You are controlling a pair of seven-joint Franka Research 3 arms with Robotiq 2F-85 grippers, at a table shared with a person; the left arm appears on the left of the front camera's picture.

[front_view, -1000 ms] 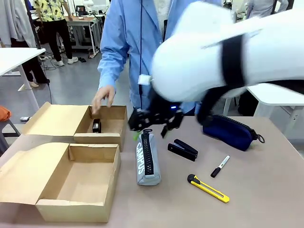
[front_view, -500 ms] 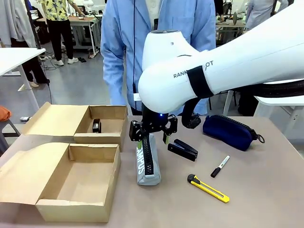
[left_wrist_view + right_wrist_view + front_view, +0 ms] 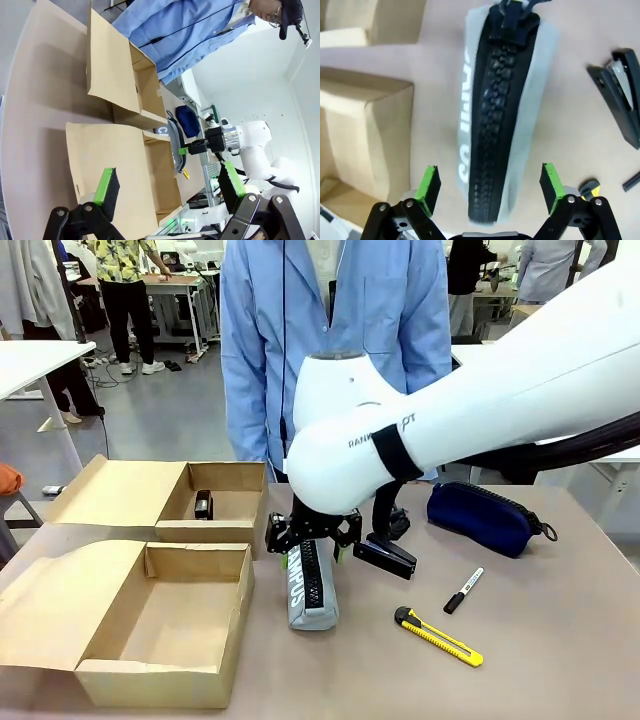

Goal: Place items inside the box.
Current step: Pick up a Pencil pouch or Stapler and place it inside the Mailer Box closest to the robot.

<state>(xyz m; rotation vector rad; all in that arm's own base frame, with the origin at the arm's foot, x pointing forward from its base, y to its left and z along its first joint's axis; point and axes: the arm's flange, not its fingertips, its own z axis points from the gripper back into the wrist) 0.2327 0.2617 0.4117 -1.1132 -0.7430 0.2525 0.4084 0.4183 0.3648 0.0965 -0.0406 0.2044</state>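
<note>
right gripper is set low over the grey zipped pencil case, toward its far end. its fingers are spread as wide as they go and nothing is held. in the right wrist view a green pad is seen on either side of the case, neither touching it. left gripper is also wide open and empty, held off to the side of the boxes. the case lies flat on the table, zip upward, between the near box and a black stapler.

risks judged: the case is soft, so a closing pinch may catch only fabric or ride off the zip. held near one end, the long body is likely to sag and snag a box wall on the way in. the stapler sits just beside the right-hand finger and could be nudged. the far box already holds a second stapler. the marker, utility knife and dark blue pouch lie apart to the right, out of the path. a person stands at the far edge.
</note>
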